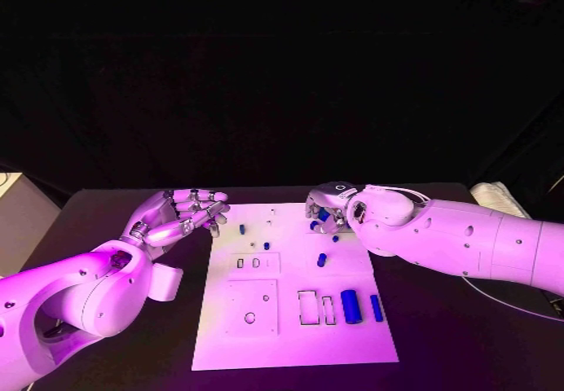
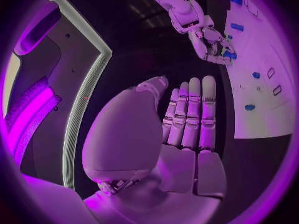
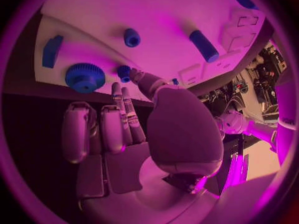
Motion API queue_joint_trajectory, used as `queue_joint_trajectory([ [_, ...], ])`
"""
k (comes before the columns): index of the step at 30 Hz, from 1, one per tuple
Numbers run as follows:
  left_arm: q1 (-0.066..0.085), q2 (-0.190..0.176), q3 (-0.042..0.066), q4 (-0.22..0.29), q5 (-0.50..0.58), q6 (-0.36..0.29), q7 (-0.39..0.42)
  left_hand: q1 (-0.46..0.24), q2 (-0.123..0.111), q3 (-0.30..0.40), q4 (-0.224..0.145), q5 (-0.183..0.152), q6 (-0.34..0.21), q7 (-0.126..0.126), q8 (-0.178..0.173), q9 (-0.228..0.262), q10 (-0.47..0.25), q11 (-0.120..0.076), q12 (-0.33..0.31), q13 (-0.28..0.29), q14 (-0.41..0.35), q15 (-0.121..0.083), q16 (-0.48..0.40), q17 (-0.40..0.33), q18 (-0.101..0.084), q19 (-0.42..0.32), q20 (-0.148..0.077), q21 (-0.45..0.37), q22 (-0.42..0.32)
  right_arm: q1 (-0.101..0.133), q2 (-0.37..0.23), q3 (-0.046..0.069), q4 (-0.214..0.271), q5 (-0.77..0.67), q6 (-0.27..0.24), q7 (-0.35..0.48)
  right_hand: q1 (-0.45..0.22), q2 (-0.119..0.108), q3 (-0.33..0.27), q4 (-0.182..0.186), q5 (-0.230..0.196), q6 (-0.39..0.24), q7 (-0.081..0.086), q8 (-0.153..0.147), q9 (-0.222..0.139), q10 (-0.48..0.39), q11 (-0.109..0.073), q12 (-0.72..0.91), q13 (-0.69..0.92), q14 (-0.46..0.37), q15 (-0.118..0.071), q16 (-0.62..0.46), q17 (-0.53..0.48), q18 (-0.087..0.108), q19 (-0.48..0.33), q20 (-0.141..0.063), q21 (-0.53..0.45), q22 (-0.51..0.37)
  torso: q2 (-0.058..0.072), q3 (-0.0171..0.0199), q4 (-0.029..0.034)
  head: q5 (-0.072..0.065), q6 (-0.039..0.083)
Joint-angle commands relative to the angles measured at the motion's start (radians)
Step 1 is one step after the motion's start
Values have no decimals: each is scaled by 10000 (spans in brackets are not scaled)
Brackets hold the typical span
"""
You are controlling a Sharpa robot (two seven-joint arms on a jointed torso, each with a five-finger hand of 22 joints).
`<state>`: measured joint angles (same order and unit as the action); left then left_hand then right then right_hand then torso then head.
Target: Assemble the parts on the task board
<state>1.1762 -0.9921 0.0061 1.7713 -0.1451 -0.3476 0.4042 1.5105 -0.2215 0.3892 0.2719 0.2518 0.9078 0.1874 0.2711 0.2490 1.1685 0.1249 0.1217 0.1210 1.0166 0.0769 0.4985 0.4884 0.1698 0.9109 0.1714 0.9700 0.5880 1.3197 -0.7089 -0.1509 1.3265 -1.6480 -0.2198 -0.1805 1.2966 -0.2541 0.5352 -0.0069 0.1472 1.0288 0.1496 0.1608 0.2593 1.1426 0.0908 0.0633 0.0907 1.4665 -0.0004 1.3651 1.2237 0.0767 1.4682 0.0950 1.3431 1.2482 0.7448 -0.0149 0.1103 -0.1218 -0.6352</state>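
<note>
Left hand (image 1: 182,216) hovers over the black surface (image 1: 94,212) just beside the left edge of the white rectangular task board (image 1: 294,326), near its far corner. Its fingers (image 2: 190,114) lie straight and side by side with the thumb set apart, and nothing is held between them, so it is empty and open.

Right hand (image 1: 329,208) sits over the far right part of the board, fingers bent downward among the small blue parts there. In the right wrist view its fingertips (image 3: 134,77) reach to a small blue round peg (image 3: 124,72) that stands beside a blue toothed gear wheel (image 3: 84,77); whether they pinch the peg or merely touch it cannot be told. A blue rectangular block (image 3: 52,50) lies near the board's edge beyond the gear, and a short blue stud (image 3: 131,37) stands further in.

On the middle of the board a small blue cylinder (image 1: 321,259) lies alone. Nearer the robot, on the right side, a thick blue cylinder (image 1: 350,306) lies next to a slim blue bar (image 1: 377,308), with two empty rectangular outlines just to their left. Two tiny blue pegs (image 1: 244,230) stand on the far left part of the board, near the left hand's fingertips but apart from them.
</note>
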Motion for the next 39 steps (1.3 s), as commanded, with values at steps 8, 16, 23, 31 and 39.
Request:
queue_joint_trajectory([
  [8, 38, -14, 9, 17, -47, 192, 0, -48, -63, 85, 21, -40, -80, 2, 40, 27, -48, 4, 35, 17, 17, -42, -59, 36, 131, -85, -25, 91, 43, -35, 13, -9, 2, -151, 423, -16, 56, 169, 184, 86, 181, 196, -40, 97, 89, 175, -27, 52, 42, 395, 31, 109, 26, -151, 12, 62, 164, 158, 56, -15, 12, -18, 18],
  [16, 41, -29, 9, -1, -47, 189, -15, -48, -53, 108, 15, -42, -87, 2, 44, 42, -53, 3, 39, 27, 35, -44, -62, 57, 133, -93, -24, 150, 78, -46, 1, -12, -17, -159, 462, -51, 230, 564, 979, 40, -189, 631, -197, 410, 433, 1004, -235, 104, 171, 403, -132, 235, 55, -281, 204, -72, 693, 910, 77, -24, 54, -77, 20],
  [23, 42, -40, 9, -3, -48, 178, -30, -48, -41, 132, 10, -46, -89, -2, 52, 58, -53, -1, 46, 38, 56, -48, -64, 79, 136, -100, -25, 212, 116, -49, 3, -12, 10, -213, 113, -80, 343, 759, 1169, -104, -260, 725, -225, 547, 621, 1231, -295, 85, 231, 396, -181, 255, 32, -323, 261, -117, 853, 1144, 90, -30, 65, -88, 38],
  [31, 43, -40, 9, -15, -49, 174, -36, -32, -31, 168, -10, -47, -91, -8, 61, 79, -55, -7, 53, 52, 78, -56, -70, 106, 138, -113, -28, 289, 162, -47, -9, 2, 245, -238, -908, -136, 385, 801, 1236, -195, -284, 748, -224, 605, 711, 1305, -311, 69, 258, 398, -197, 274, 40, -348, 300, -133, 945, 1277, 91, -43, 73, -63, 98],
  [39, 44, -31, 9, -57, -49, 179, -29, -25, -28, 185, -19, -47, -93, -10, 65, 89, -57, -8, 55, 58, 85, -58, -75, 116, 139, -119, -29, 324, 183, 25, 331, 94, 293, -473, -1768, -535, 377, 781, 1238, -215, -284, 750, -217, 616, 731, 1310, -307, 60, 262, 404, -197, 292, 65, -353, 306, -135, 960, 1300, 105, -54, 100, -97, 142],
])
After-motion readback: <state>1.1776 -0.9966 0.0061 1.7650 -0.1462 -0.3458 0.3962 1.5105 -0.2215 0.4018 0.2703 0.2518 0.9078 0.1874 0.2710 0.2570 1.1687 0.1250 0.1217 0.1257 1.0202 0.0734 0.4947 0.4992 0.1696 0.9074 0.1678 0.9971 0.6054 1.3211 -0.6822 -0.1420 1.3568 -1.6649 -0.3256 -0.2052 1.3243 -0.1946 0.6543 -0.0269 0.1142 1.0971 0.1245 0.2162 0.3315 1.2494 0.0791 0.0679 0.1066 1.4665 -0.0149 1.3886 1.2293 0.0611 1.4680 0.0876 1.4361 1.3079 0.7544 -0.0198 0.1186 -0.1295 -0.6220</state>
